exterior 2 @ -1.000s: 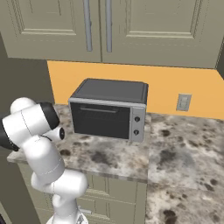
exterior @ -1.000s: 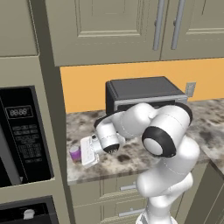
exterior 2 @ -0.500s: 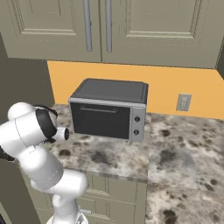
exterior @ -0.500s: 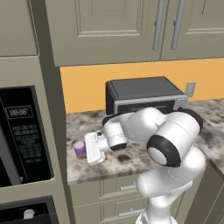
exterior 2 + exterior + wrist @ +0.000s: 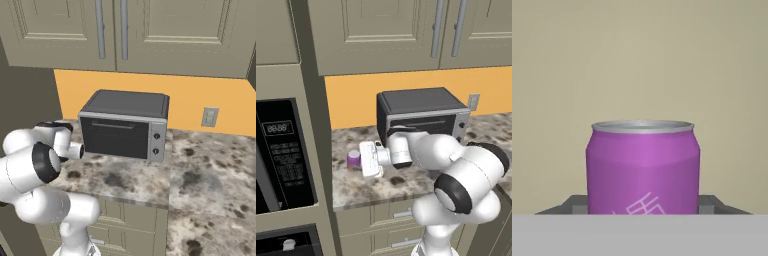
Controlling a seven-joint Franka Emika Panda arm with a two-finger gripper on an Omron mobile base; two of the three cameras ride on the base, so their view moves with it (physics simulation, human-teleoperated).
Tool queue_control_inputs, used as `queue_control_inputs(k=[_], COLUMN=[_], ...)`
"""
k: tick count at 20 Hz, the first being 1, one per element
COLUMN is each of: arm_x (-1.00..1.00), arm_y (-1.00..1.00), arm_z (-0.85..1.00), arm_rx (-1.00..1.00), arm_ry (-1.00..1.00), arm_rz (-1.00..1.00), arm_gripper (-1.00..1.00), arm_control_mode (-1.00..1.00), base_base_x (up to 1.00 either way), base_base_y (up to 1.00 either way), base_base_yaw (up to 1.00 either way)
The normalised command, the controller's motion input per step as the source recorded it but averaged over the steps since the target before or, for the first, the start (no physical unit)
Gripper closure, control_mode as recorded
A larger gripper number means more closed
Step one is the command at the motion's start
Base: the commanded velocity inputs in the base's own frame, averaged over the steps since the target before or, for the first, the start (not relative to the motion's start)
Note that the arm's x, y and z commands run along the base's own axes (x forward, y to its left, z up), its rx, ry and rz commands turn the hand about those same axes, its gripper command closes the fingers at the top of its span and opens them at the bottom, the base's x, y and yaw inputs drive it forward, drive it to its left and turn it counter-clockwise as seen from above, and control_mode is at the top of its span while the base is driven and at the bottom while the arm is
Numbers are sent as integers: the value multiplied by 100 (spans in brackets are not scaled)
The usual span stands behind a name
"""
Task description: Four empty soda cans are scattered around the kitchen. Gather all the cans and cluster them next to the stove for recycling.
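The hand (image 5: pixel 363 161) pinches the purple can (image 5: pixel 643 167) at the table (image 5: pixel 381 182); a weak grip could let it slip while carried.

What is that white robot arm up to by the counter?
It is picking up a purple soda can at the left end of the speckled counter, next to the tall cabinet and left of the toaster oven. The arm reaches sideways, and the gripper has a dark finger on each side of the can, which is upright. It is squeezing the can firmly enough to hold it. Whether the can is off the counter yet is hard to tell.
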Motion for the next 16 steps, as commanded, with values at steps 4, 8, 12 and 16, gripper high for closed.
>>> queue_control_inputs(k=[4, 8, 12, 16], arm_x=[-26, -27, -21, -22], arm_y=[-25, -29, -36, -35], arm_z=[55, 51, 55, 50], arm_rx=[10, 9, 7, 5], arm_ry=[0, 0, 0, 2], arm_rz=[0, 0, 0, 0], arm_gripper=[100, 100, 100, 100], arm_control_mode=[-100, -100, -100, -100], base_base_x=[0, 0, 0, 0], base_base_y=[0, 0, 0, 0], base_base_yaw=[0, 0, 0, 0])
